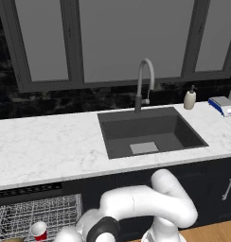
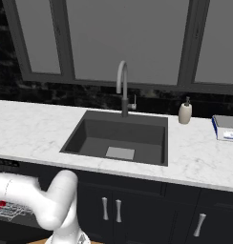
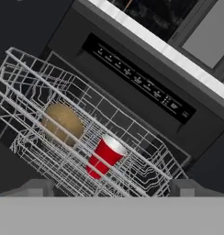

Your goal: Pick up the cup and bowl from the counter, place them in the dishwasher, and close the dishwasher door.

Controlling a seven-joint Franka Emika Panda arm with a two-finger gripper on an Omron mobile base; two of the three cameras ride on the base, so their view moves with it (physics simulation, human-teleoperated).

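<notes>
we see the gripper [image 3: 112, 190] spread wide and holding nothing, hovering above the pulled-out rack [image 3: 86, 137] of the dishwasher [image 3: 141, 87]. the cup [image 3: 104, 157] stands upright in the rack just ahead of the fingertips, the bowl [image 3: 63, 123] ahead and to the left, near the cup. both look light and need no more handling. we judge the dishwasher door is next: stiff and hinged, best pushed at its free edge, which we cannot see.
</notes>
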